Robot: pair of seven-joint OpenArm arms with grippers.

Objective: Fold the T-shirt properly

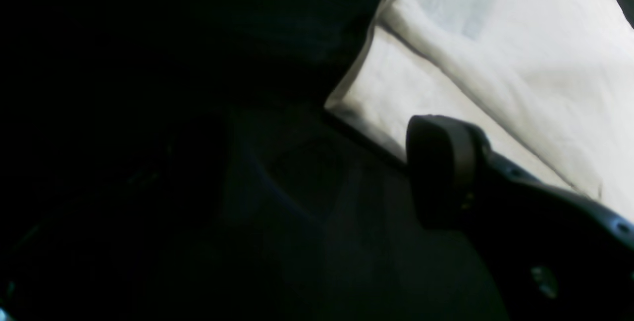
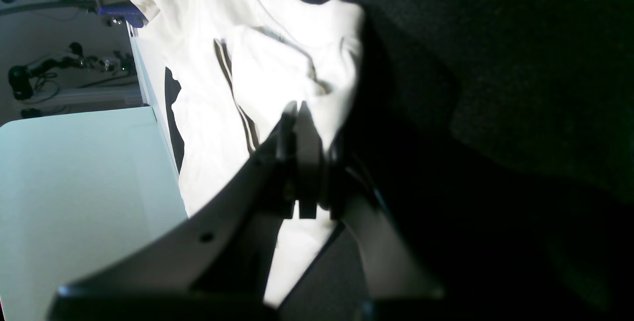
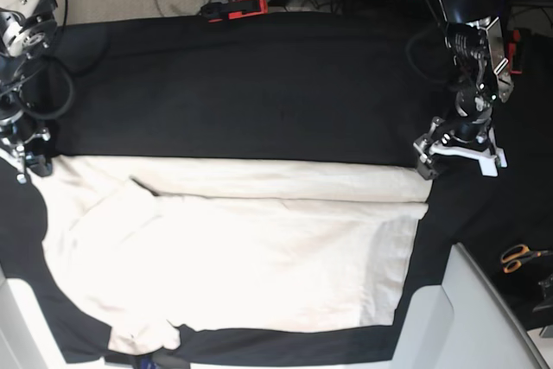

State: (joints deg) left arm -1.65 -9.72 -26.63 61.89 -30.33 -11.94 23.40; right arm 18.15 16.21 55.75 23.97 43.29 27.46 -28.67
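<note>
Cream cotton T-shirt (image 1: 495, 63) beyond left claw's dark finger (image 1: 441, 167), jaws apart, right claw (image 2: 303, 113) pinched shut on a shirt fold, shirt (image 3: 259, 248) spread flat across black-clothed table (image 3: 259, 84), orange-handled scissors (image 3: 518, 257) aside.

The T-shirt (image 3: 259, 248) is soft, matt cream cloth, faintly wrinkled, lying on a matt black table cloth (image 3: 259, 92) of finely rough weave, while the left gripper (image 1: 446, 172) has smooth, matt dark plastic fingers.

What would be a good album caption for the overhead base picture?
Two robot arms work two corners along one edge of a cream T-shirt spread on a black tablecloth.
</note>
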